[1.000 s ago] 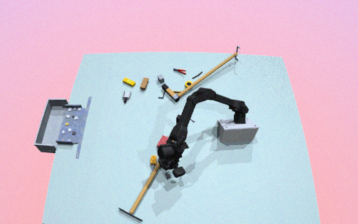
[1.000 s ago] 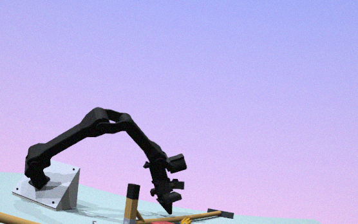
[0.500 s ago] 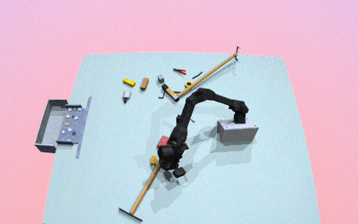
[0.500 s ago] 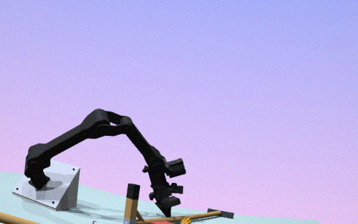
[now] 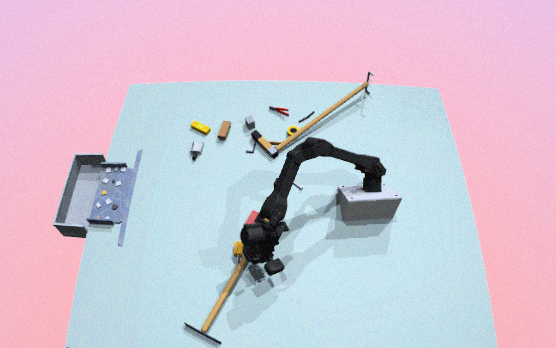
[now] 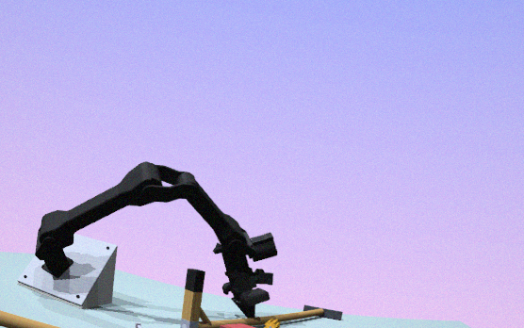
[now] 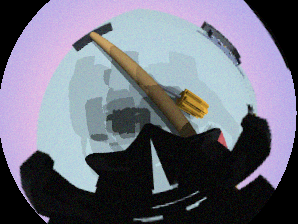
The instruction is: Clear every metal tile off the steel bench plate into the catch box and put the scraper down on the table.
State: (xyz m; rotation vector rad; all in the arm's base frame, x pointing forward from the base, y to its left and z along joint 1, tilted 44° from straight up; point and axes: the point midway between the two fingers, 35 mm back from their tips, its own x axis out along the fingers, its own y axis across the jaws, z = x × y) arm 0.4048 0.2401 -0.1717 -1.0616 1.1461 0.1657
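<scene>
The long scraper lies flat on the table, its wooden handle [image 5: 224, 296] [image 6: 283, 317] [image 7: 136, 76] ending in a dark blade [image 5: 201, 333] [image 6: 323, 312] [image 7: 92, 35]. My gripper [image 5: 251, 258] [image 6: 250, 312] [image 7: 160, 139] is shut with nothing between the fingers. Its tip points down beside the middle of the handle; I cannot tell if it touches. The steel bench plate [image 5: 126, 183] [image 7: 220, 39] lies far off at the table's left edge with several small metal tiles [image 5: 98, 204] on it. The grey catch box [image 5: 70, 200] adjoins it.
A small yellow part [image 5: 238, 247] [image 7: 193, 103] and a red block [image 5: 252, 217] lie beside my wrist. A second long wooden tool [image 5: 325, 114] and small clutter such as a yellow block [image 5: 200, 126] and red pliers [image 5: 280, 110] lie at the back. The arm's base [image 5: 369, 202] stands at right.
</scene>
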